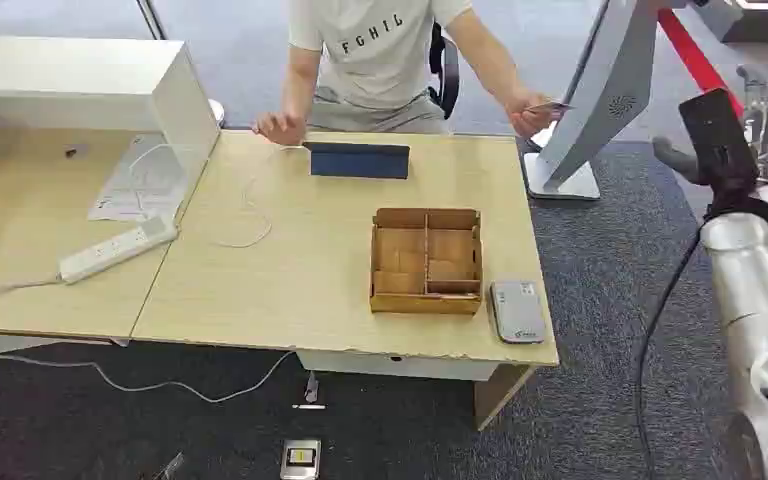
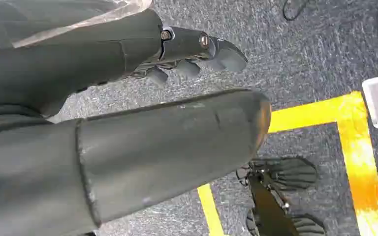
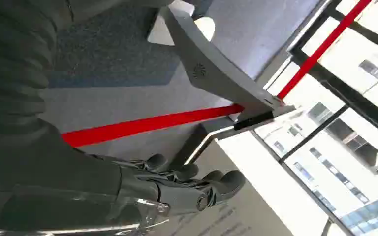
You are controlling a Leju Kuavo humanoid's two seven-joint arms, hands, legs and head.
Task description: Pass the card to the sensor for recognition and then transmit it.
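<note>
— Where's the card [image 1: 548,106]?
— In the person's hand [image 1: 528,114], past the desk's far corner. My right hand [image 1: 757,118] is raised, fingers apart, empty; left hand [image 2: 197,51] hangs empty too.
— Advice?
— I'd reach slowly, pinch its free edge, then head for the sensor [image 1: 517,311].

Robot hand [image 3: 187,189] empty, near red floor stripe [image 3: 147,125].

I see a light wooden desk [image 1: 310,270] on dark grey carpet [image 1: 600,300], a red floor stripe [image 1: 705,70] beyond, yellow tape [image 2: 354,142] underfoot, and bright glass panels [image 3: 334,162], perhaps windows.
</note>
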